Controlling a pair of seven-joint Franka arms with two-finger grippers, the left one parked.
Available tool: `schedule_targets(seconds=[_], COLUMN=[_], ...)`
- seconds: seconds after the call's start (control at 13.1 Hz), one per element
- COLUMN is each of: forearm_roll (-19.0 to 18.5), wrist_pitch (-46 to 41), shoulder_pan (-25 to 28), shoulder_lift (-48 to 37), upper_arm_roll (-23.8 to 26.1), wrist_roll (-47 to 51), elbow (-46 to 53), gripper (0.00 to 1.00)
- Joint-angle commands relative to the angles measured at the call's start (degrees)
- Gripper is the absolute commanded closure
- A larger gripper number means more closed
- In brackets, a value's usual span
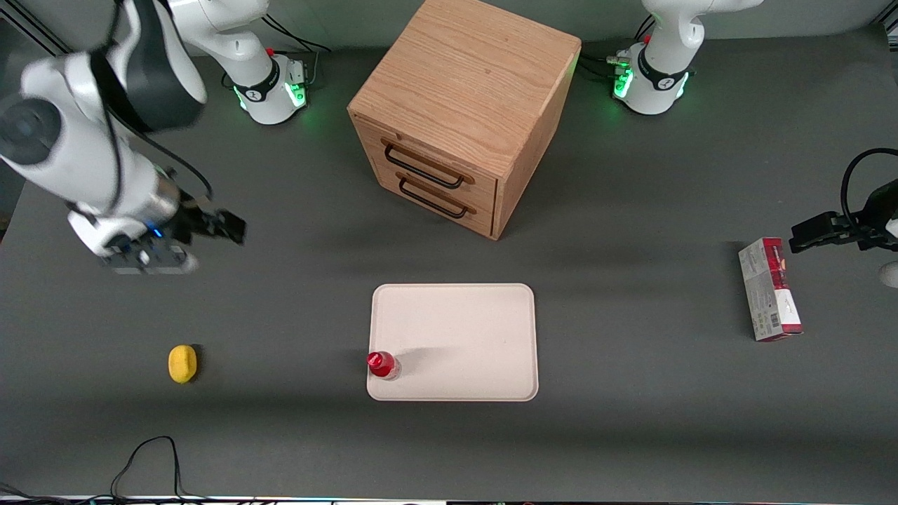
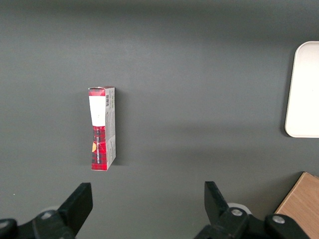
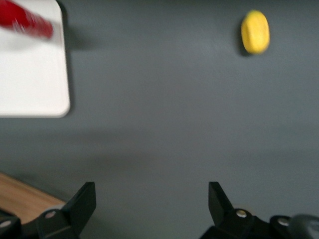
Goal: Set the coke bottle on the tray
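The tiny red coke bottle [image 1: 383,365] stands upright on the cream-white tray [image 1: 463,330], in the tray's near corner toward the working arm's end; it also shows in the right wrist view [image 3: 25,21] on the tray [image 3: 30,74]. My right gripper [image 1: 210,228] is open and empty, raised above the bare table toward the working arm's end, well apart from the bottle and farther from the front camera than the lemon. In its wrist view the gripper [image 3: 152,199] has nothing between its fingers.
A yellow lemon [image 1: 182,364] lies on the table near the working arm's end. A wooden drawer cabinet [image 1: 463,112] stands farther back than the tray. A red-and-grey carton [image 1: 769,289] lies toward the parked arm's end.
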Motion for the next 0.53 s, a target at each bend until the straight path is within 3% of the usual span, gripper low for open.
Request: schedule_targets(seconds=[0.0, 0.38, 0.46], forearm_roll=[1.7, 1.7, 2.5], wrist_pitch=[1.3, -5.6, -6.4], shoulder_pan=[0.6, 0.0, -4.7], shoulder_lift=[-8.2, -3.5, -1.5], upper_arm_roll=[-4.0, -4.8, -3.3], wrist_roll=[-5.9, -5.8, -6.0], elbow=[-7.9, 2.6, 4.3], gripper=[0.00, 0.00, 0.00])
